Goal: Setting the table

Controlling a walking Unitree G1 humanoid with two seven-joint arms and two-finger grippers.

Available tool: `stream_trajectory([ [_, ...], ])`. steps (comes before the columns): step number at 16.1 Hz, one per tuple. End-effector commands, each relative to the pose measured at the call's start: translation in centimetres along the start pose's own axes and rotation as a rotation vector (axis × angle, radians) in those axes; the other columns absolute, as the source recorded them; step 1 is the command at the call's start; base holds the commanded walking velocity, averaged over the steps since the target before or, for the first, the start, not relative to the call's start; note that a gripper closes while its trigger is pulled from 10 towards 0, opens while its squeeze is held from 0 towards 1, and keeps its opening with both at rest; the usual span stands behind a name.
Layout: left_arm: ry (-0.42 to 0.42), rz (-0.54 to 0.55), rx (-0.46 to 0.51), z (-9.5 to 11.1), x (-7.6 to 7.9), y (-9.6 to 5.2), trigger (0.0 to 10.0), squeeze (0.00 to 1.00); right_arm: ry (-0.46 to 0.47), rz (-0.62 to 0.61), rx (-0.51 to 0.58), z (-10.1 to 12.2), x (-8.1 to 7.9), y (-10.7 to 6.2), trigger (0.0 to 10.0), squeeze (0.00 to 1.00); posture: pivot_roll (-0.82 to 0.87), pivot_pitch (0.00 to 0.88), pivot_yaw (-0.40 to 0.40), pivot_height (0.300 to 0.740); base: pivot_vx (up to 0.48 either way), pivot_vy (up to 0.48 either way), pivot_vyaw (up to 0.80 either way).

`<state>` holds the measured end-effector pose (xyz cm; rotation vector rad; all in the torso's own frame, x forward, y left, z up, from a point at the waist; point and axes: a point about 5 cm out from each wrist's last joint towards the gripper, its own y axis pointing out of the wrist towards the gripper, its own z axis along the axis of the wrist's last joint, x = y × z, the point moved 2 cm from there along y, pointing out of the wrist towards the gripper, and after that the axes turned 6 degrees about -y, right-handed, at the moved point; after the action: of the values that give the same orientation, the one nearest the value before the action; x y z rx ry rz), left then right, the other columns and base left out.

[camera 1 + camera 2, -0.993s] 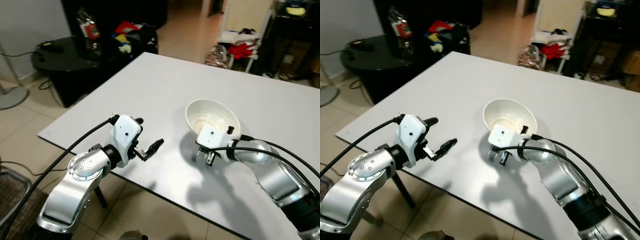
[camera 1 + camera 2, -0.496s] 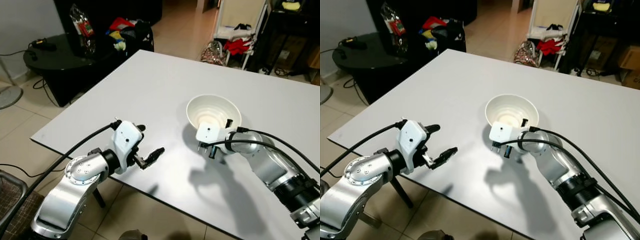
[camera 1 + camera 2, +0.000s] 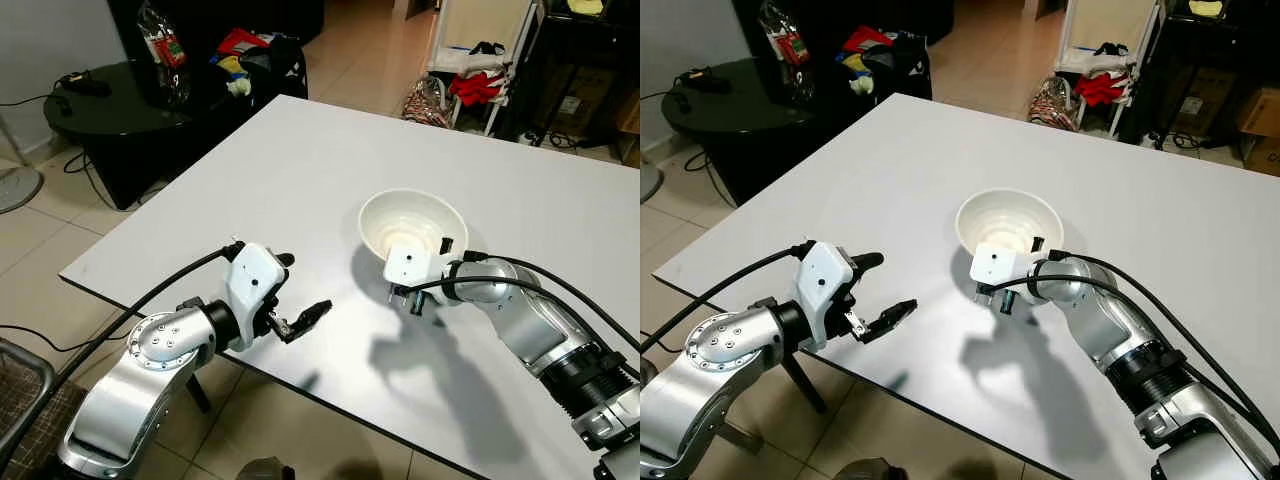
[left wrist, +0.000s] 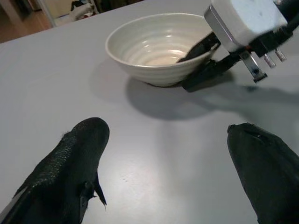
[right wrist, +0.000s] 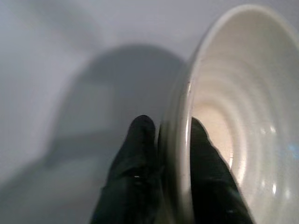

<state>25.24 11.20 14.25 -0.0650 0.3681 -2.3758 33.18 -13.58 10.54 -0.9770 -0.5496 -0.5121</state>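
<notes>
A white ribbed bowl (image 3: 411, 222) stands upright on the grey table (image 3: 300, 160), with nothing in it. My right gripper (image 5: 172, 133) is shut on the bowl's near rim, one finger (image 5: 140, 140) outside the wall and one inside. From the head, that gripper's white housing (image 3: 407, 267) sits at the bowl's front edge. My left gripper (image 3: 300, 300) hovers open over the table's near edge, to the left of the bowl, holding nothing. The left wrist view looks across bare tabletop at the bowl (image 4: 159, 51) between its two spread fingers (image 4: 70, 163).
A round black side table (image 3: 110, 105) with clutter stands to the far left. Past the table's far side are a white shelf with clothes (image 3: 480, 70) and a dark cabinet (image 3: 590, 60). Tiled floor (image 3: 40, 250) lies beside the table's left edge.
The bowl, held by my right gripper, now sits flat on the table and a little further left than before. The left gripper has stayed open near the edge.
</notes>
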Motion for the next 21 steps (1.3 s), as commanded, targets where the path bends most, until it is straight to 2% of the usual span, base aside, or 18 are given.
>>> stream_trajectory([
  [1,0.001,-0.021,-0.005,0.1,0.3,-0.1,10.0,0.00,0.010,-0.006,0.018,0.3,0.7,-0.5,10.0,1.00,0.07,0.000,0.054,0.740,0.000,0.000,0.00],
  [8,-0.009,-0.050,-0.004,0.1,0.6,0.0,10.0,0.00,-0.019,0.026,0.117,2.7,0.8,-2.5,10.0,1.00,0.06,0.000,0.067,0.740,0.000,0.000,0.00],
  [9,-0.012,-0.038,0.006,0.3,0.3,-0.1,10.0,0.00,-0.043,0.006,0.169,4.1,1.3,-3.8,10.0,1.00,0.06,0.000,0.067,0.740,0.000,0.000,0.00],
  [11,-0.017,-0.014,0.018,0.4,-0.3,-0.3,10.0,0.00,-0.003,-0.050,0.260,6.0,2.1,-5.7,10.0,1.00,0.05,0.000,0.070,0.740,0.000,0.000,0.00],
  [12,-0.022,0.018,0.040,0.7,-0.8,-0.4,10.0,0.00,0.072,-0.123,0.361,7.8,2.7,-7.8,10.0,1.00,0.05,0.000,0.069,0.740,0.000,0.000,0.00],
  [13,-0.029,0.044,0.062,1.0,-1.1,-0.5,10.0,0.00,0.123,-0.174,0.437,8.9,2.9,-9.1,10.0,1.00,0.05,0.000,0.070,0.740,0.000,0.000,0.00],
  [14,-0.031,0.062,0.079,1.2,-1.3,-0.5,10.0,0.00,0.156,-0.211,0.472,9.4,2.8,-9.7,10.0,1.00,0.05,0.000,0.073,0.740,0.000,0.000,0.00],
  [15,-0.030,0.092,0.106,1.7,-1.7,-0.6,10.0,0.00,0.233,-0.283,0.512,9.8,2.8,-10.1,10.0,1.00,0.04,0.000,0.081,0.740,0.000,0.000,0.43],
  [16,-0.033,0.130,0.134,2.2,-2.2,-0.7,10.0,0.00,0.314,-0.351,0.535,9.9,2.8,-10.2,10.0,1.00,0.03,0.000,0.085,0.740,0.000,0.000,0.80],
  [18,-0.039,0.166,0.157,2.5,-2.6,-0.9,10.0,0.00,0.367,-0.396,0.542,10.0,2.8,-10.3,10.0,1.00,0.03,0.000,0.087,0.740,0.000,0.000,0.80],
  [21,-0.060,0.422,0.212,3.0,-4.8,-1.6,10.0,0.00,0.565,-0.434,0.500,8.5,0.5,-8.8,10.0,1.00,0.04,0.000,0.078,0.740,0.000,0.000,0.80],
])
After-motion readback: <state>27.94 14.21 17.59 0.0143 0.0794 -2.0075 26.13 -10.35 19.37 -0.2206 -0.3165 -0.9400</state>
